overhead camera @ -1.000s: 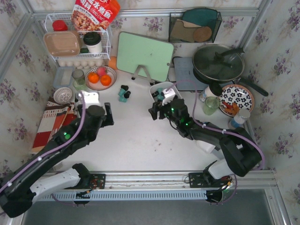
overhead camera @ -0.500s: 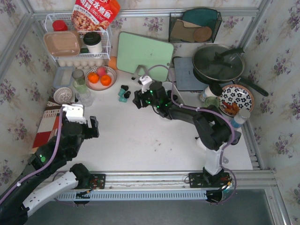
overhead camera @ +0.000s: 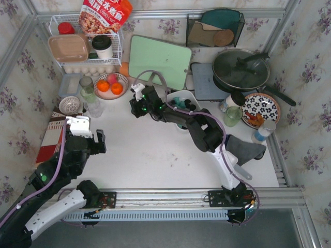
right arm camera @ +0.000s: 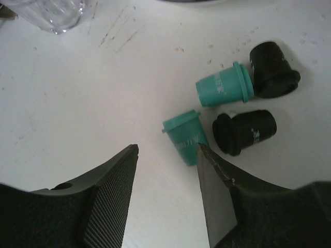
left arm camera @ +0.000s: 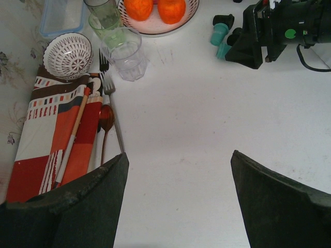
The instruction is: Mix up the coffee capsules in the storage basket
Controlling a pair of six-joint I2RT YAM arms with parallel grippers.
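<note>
Swinging left from the storage basket, the right gripper now sets spread jaws beside a stray teal capsule, likely to fetch it; the left gripper has retreated, jaws spread.

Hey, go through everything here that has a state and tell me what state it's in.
left claw: open, empty.
right claw: open, nothing gripped.
four loose coffee capsules: lying on their sides on the table.
storage basket: upright, capsules inside.
pan: lid on.
tumbler: upright, empty.
</note>
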